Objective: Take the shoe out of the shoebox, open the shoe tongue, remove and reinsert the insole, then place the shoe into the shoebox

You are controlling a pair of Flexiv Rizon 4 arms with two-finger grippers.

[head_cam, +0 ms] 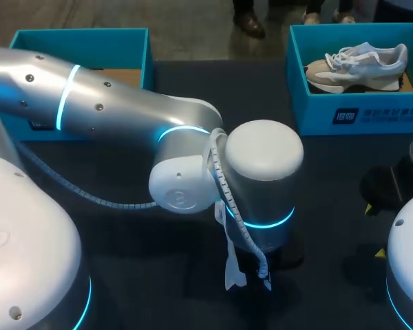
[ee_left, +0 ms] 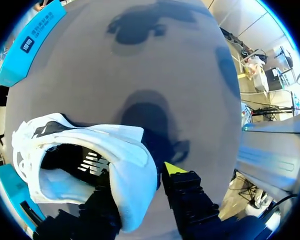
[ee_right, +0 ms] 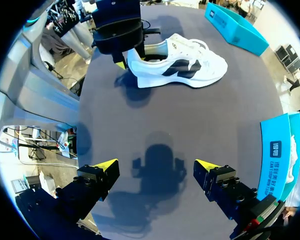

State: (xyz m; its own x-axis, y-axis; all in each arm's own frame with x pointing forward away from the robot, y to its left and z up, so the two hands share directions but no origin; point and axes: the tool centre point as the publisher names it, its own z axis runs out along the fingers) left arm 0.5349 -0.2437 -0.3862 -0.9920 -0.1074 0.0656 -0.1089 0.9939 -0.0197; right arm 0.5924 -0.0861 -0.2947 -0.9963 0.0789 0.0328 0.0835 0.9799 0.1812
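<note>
While it hung low over the near part of the dark table (ee_right: pixel 190 125), the right gripper (ee_right: pixel 154 165) had its yellow-tipped fingers spread wide. Only bare tabletop and its own shadow lay beneath them. Farther out, near the middle of the table, the white shoe (ee_right: pixel 182 65) with a dark side logo stood on its sole, outside either box. The left gripper (ee_left: pixel 137 182) pointed straight down at its heel, one finger inside the opening and the other outside, the jaws pinching the heel wall between them. The toe pointed away from that gripper. At the far edge sat two blue shoeboxes, well apart. The left shoebox (head_cam: pixel 82 36) showed brown cardboard inside, partly hidden by the left arm (head_cam: pixel 103 103). The right shoebox (head_cam: pixel 358 113) held a second sneaker (head_cam: pixel 358 63), pale grey and beige with white laces.
</note>
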